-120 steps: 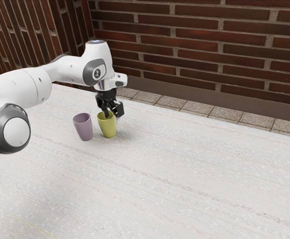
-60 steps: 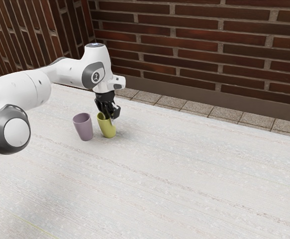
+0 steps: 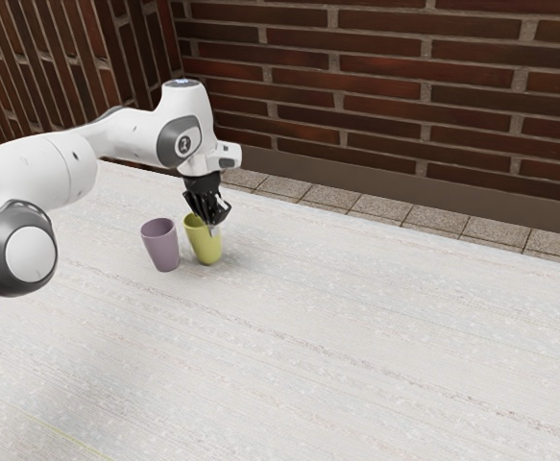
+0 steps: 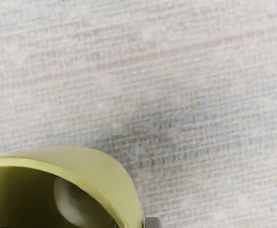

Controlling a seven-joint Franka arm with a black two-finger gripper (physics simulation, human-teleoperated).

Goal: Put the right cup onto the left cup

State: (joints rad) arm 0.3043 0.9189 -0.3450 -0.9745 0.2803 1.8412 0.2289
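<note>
Fingers narrow around one side wall of the yellow-green cup (image 3: 206, 252): your gripper (image 3: 212, 228) has one of them inside the mouth and the other against the outside, so you have the cup pinched by its wall, near the rim. In the wrist view you can see a grey fingertip (image 4: 152, 222) right against the cup's outer surface, with the open mouth and the dark inside of the cup next to it.

That cup is the one toward the exterior view's right. It is down at the white table (image 3: 356, 365), roughly upright with its mouth up; whether its base bears fully on the surface, you cannot tell from these views. Your hand reaches down to it from above, at the end of the white arm (image 3: 39, 173) that comes in from the exterior view's left.

The purple cup (image 3: 163, 250) stands upright on the table just beside it, toward the exterior view's left, also mouth up. You have the two cups side by side, neither one in the other. Behind the table you see a strip of paving (image 3: 404, 209) and a brick wall (image 3: 404, 82).
</note>
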